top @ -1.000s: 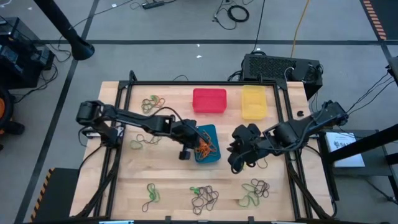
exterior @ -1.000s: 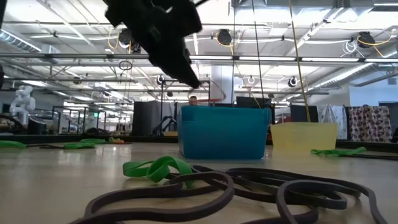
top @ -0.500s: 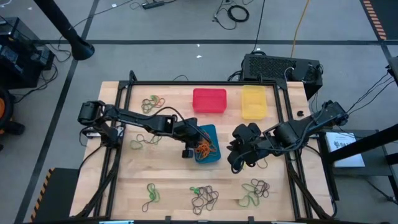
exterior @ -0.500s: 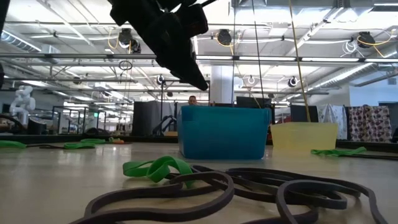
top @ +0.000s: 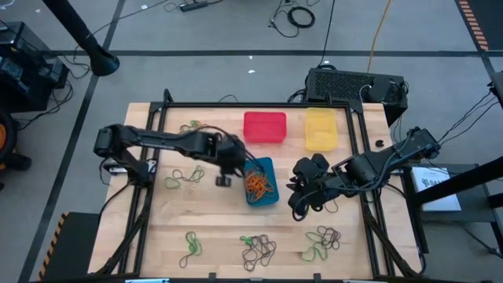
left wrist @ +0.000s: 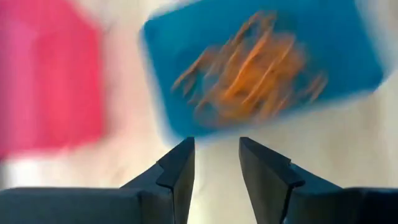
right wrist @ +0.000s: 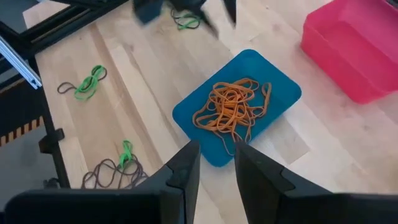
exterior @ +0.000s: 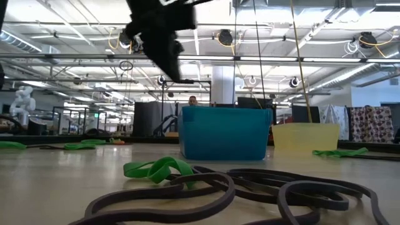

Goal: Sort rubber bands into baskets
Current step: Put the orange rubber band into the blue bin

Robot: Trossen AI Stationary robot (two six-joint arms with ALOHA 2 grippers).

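Observation:
The blue basket (top: 271,196) stands at mid table and holds a tangle of orange rubber bands (top: 256,184), also seen from my right wrist as orange rubber bands (right wrist: 231,110). The red basket (top: 265,127) and yellow basket (top: 321,128) stand at the far side. My left gripper (top: 226,178) hangs open and empty just left of the blue basket (left wrist: 348,50), above the table. My right gripper (top: 299,206) waits open to the right of that basket. Green and dark rubber bands (top: 258,248) lie loose near the front edge.
Further loose bands lie at the far left (top: 192,128), at the left (top: 182,177), and near the front edge as a left pile, a middle pile and a right pile (top: 321,242). A black frame (top: 236,105) borders the table. Bare wood lies between the basket and the front piles.
My left gripper has drawn back from over the blue basket's left rim, going up and toward the table's left and far edges. The orange bands lie in the basket as before. My right arm has kept still.

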